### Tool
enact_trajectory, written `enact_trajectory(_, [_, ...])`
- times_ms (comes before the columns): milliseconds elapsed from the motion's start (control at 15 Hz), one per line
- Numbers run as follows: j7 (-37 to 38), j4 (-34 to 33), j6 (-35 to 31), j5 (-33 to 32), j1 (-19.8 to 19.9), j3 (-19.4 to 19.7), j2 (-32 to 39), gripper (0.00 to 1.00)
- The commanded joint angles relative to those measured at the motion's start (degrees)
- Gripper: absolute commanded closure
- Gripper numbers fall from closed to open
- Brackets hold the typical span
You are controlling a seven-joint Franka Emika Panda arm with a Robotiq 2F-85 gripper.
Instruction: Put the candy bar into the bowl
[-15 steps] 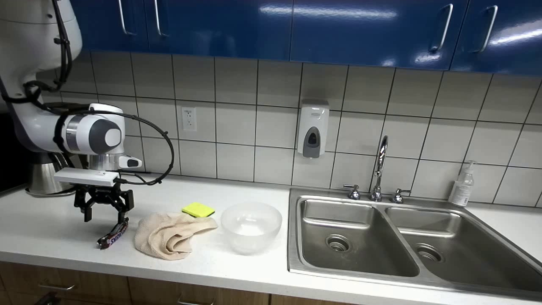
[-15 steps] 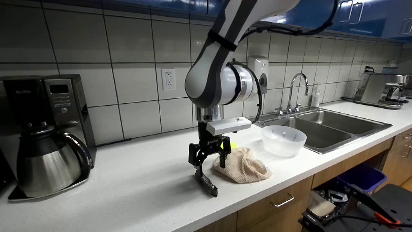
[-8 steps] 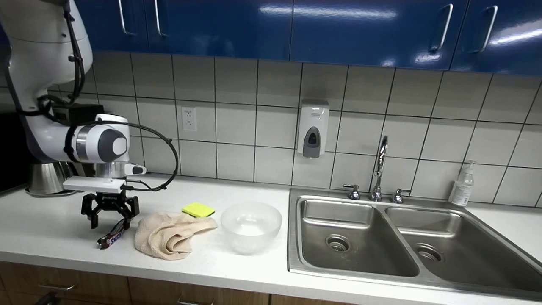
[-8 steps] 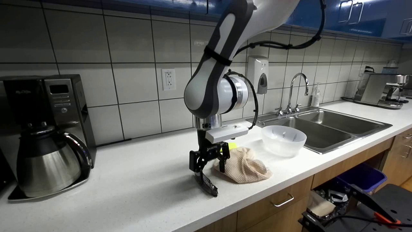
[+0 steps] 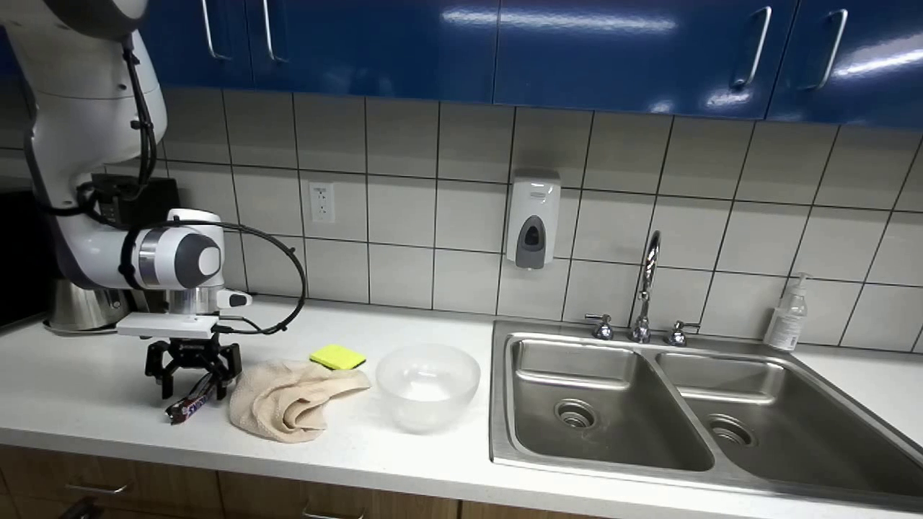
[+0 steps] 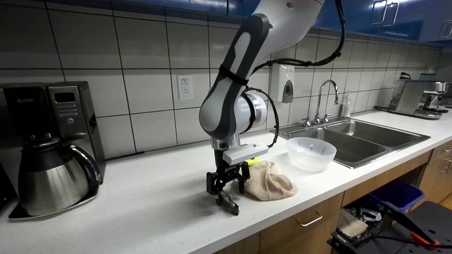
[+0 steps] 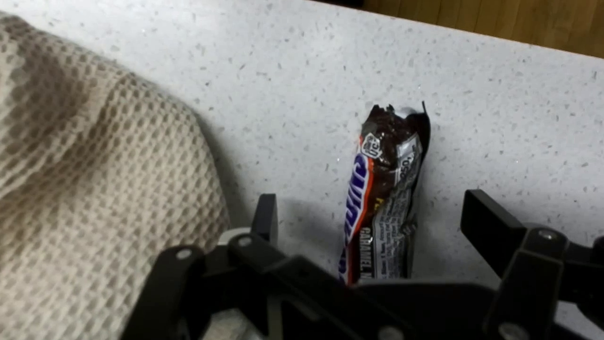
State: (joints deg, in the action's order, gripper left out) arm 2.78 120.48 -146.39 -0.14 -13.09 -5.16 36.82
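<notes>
The candy bar point(image 5: 186, 409) lies on the white counter in a dark wrapper with purple, white and orange lettering. It also shows in an exterior view point(image 6: 230, 206) and in the wrist view point(image 7: 382, 189). My gripper point(image 5: 193, 395) points down over the bar and is open. In the wrist view the bar lies between its spread fingertips point(image 7: 266, 217), with a gap on each side. The bar's near end is hidden behind the gripper. The frosted, see-through bowl point(image 5: 427, 400) stands upright on the counter beyond the cloth, and also shows in an exterior view point(image 6: 310, 160).
A crumpled beige cloth point(image 5: 277, 407) lies close beside the gripper, between the bar and the bowl. A yellow sponge point(image 5: 337, 357) lies behind it. A double sink point(image 5: 606, 404) is past the bowl. A coffee maker point(image 6: 60, 116) stands at the counter's far left. The counter's front edge is near the bar.
My gripper has moved down towards the counter, with its fingers now lower around the candy bar. It has also shifted slightly sideways. The bar, cloth and bowl have not moved.
</notes>
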Motion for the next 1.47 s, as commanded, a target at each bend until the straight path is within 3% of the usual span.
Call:
enact_trajectory(0, [2.5,-2.7,0.9,-1.7,-1.2,1.0,1.9,0.00])
enact_trajectory(133, [2.5,-3.3,1.2,-1.7,-1.4,1.2,2.4,0.05])
enact_trajectory(200, [2.6,-3.5,1.1,-1.7,-1.5,1.2,2.6,0.28])
enact_trajectory(333, [2.4,-3.8,1.2,-1.6,-1.4,1.1,2.8,0.32])
enact_trajectory(800, [1.9,-4.0,1.3,-1.3,-1.0,1.0,2.4,0.85])
enact_trajectory(1133, [2.1,-3.4,1.2,-1.7,-1.4,1.1,1.3,0.90])
enact_trajectory(1400, [2.8,-0.2,-1.0,-4.5,-3.2,1.8,-4.1,0.92])
